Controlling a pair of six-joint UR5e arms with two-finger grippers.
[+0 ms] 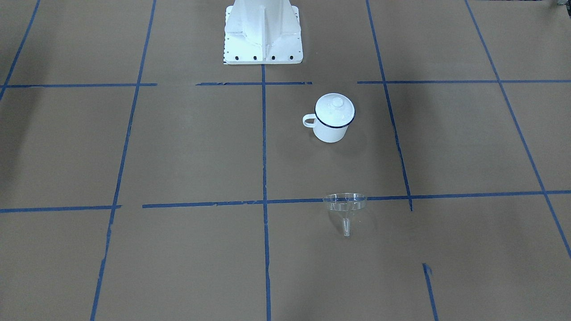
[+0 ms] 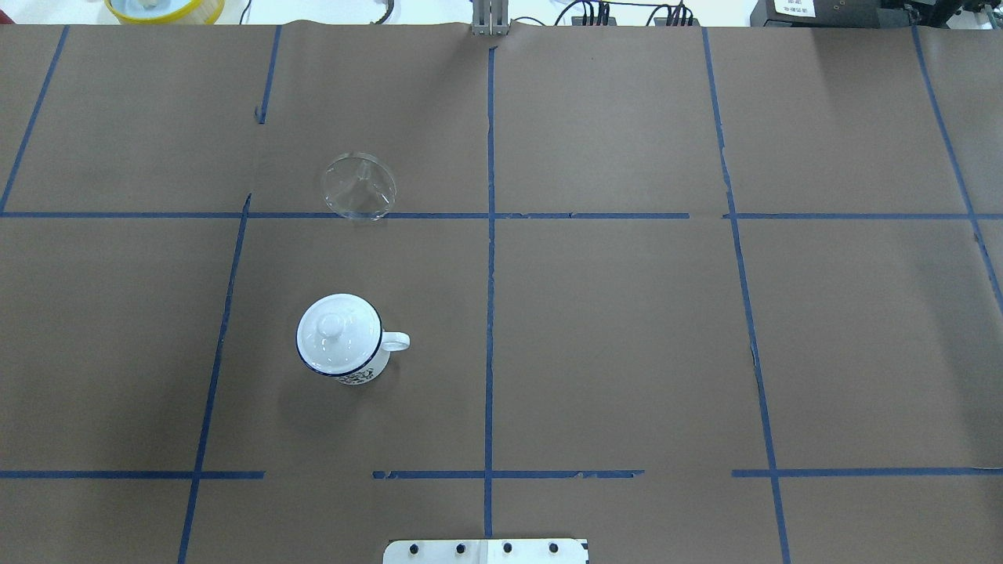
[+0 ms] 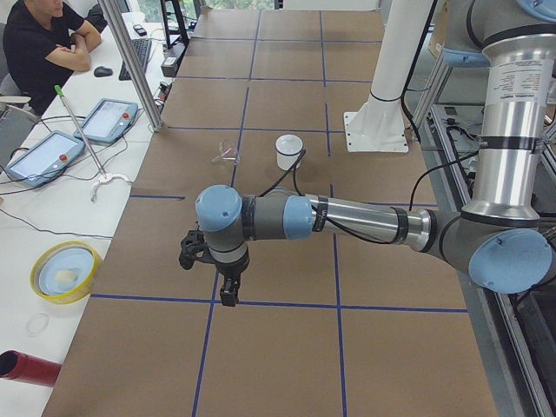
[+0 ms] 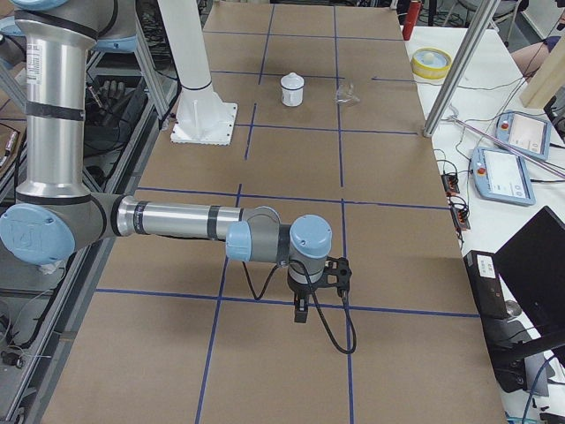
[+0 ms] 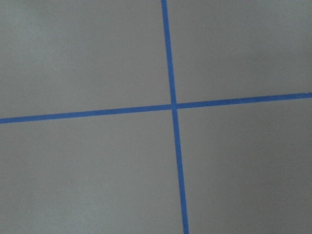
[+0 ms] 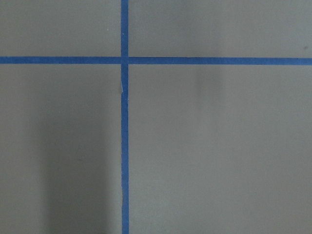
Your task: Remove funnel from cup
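Note:
The clear funnel (image 1: 344, 205) lies on its side on the brown table, apart from the cup, its spout towards the operators' side; it also shows in the overhead view (image 2: 359, 186). The cup (image 1: 329, 133) is a white mug with a dark blue rim and stands upright with a white domed lid (image 2: 338, 333) on it. My left gripper (image 3: 228, 297) hangs over the table far from both, at the robot's left end. My right gripper (image 4: 301, 314) hangs at the far right end. Both show only in side views, and both are open.
The robot's white base (image 1: 263, 33) stands at the table's robot-side edge. Blue tape lines grid the table. A yellow bowl (image 3: 65, 271), tablets (image 3: 109, 120) and a seated person (image 3: 43, 43) are beside the table on the operators' side. A metal post (image 3: 130, 61) stands there.

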